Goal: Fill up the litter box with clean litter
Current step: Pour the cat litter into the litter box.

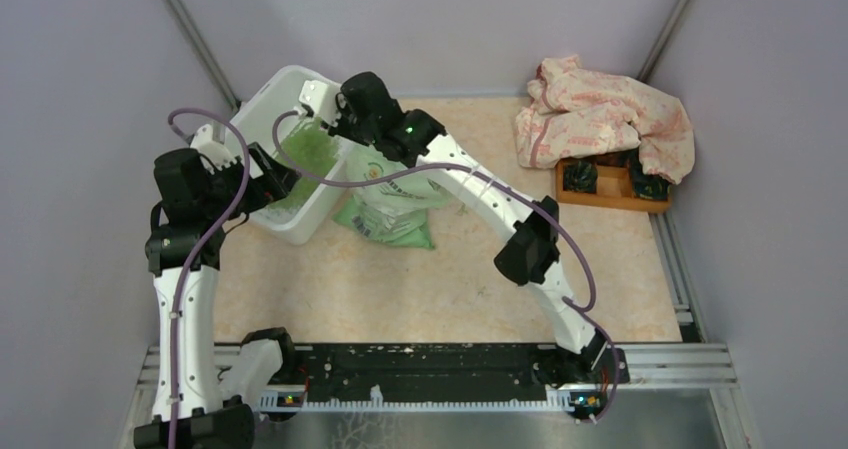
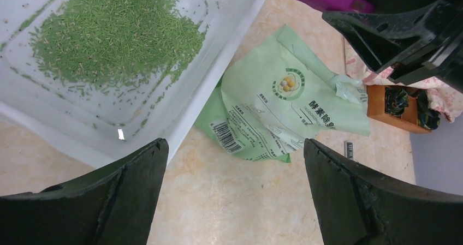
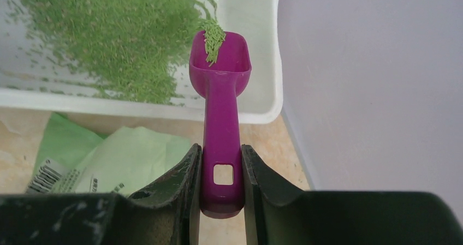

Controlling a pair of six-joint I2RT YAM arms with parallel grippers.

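Note:
The litter box [image 1: 292, 225] is a white tub at the back left, tilted up. Clean litter [image 1: 314, 149] lies in it as a loose green patch [image 2: 114, 32] [image 3: 109, 43]. My right gripper [image 3: 221, 152] is shut on the handle of a purple scoop [image 3: 221, 103]. The scoop's bowl hangs over the tub's inside, and a small heap of granules slides off its front lip. In the top view this gripper [image 1: 325, 109] sits over the tub's far end. My left gripper [image 2: 233, 144] is open and holds nothing. It hovers over the tub's near left part.
A light green printed litter bag [image 1: 390, 214] [image 2: 278, 103] lies flat just right of the tub. A pink patterned cloth [image 1: 600, 119] drapes over an orange wooden tray [image 1: 610, 187] at the back right. Grey walls close in the table.

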